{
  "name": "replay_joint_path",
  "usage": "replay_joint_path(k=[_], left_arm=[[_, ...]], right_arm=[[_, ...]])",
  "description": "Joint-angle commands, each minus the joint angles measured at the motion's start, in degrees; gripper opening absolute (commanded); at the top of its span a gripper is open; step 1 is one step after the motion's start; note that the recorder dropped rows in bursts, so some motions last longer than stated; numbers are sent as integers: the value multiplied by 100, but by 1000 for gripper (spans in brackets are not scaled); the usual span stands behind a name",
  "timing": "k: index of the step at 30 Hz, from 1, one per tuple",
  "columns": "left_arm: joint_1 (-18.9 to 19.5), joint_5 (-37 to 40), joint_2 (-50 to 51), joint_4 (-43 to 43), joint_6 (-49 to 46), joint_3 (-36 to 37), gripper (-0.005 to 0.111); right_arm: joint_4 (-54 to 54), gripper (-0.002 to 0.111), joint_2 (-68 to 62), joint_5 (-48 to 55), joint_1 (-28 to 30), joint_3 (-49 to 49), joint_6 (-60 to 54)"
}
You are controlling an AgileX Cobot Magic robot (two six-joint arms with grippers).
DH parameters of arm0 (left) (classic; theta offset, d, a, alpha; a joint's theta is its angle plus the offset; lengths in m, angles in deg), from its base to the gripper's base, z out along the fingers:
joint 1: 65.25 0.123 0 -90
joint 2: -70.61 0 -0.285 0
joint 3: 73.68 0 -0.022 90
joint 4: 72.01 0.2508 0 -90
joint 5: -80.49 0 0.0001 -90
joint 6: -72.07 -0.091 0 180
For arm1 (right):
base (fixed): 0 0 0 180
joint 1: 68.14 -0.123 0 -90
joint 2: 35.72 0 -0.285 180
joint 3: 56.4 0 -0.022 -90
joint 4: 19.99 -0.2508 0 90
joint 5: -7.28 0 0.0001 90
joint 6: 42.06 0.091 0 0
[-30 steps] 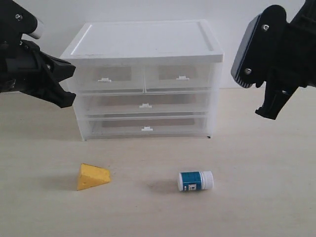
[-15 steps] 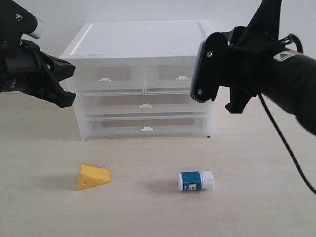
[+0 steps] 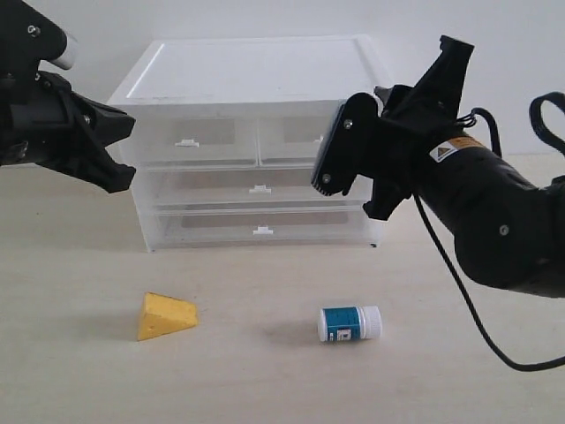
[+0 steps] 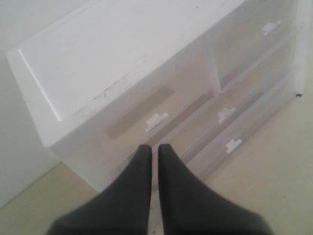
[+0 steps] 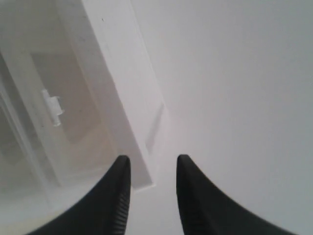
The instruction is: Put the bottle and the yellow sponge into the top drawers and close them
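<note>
Right pincer (image 5: 152,159), jaws apart and empty, hovers at the cabinet's (image 5: 117,73) right end. The tab handle (image 5: 53,107) of the shut top right drawer (image 3: 296,132) seems just left of it. Left pincer (image 4: 154,147) is clenched, empty. Bottle (image 3: 350,323) and yellow sponge (image 3: 165,316) lie on the near desk (image 3: 265,384).

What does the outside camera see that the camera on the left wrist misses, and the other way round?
Only the exterior view shows the yellow sponge and the bottle lying on the table in front of the white cabinet, plus the right arm. Only the left wrist view shows close up that the left gripper is shut. Both show that cabinet and its top drawers, closed.
</note>
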Motion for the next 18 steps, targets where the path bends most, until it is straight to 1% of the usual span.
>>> replay_joint_path(k=[1, 2, 4, 6, 7, 10, 12, 15, 18], left_arm=[[-45, 9, 18, -54, 21, -23, 4], [-45, -162, 18, -164, 185, -23, 4], [-45, -162, 18, -197, 369, 27, 4], [-45, -116, 112, -99, -29, 39, 4], [-45, -59, 327, 249, -29, -72, 4], [-45, -114, 928, 876, -21, -246, 4], [-45, -124, 1200, 1058, -21, -313, 4], [-45, -56, 1300, 1068, -21, -324, 4], [-35, -210, 1277, 1050, -21, -351, 4]], right_arm=[[613, 28, -131, 132, -15, -22, 1152], [799, 28, -145, 102, -15, -22, 1739], [863, 28, -145, 102, -15, -22, 2091], [893, 28, -145, 117, -15, -22, 2051], [891, 28, -145, 117, -15, -22, 1861], [891, 28, -145, 117, -15, -22, 1758], [842, 28, -145, 117, -15, -22, 1667], [829, 28, -145, 117, -15, -22, 1667], [844, 28, -145, 117, -15, -22, 1667]])
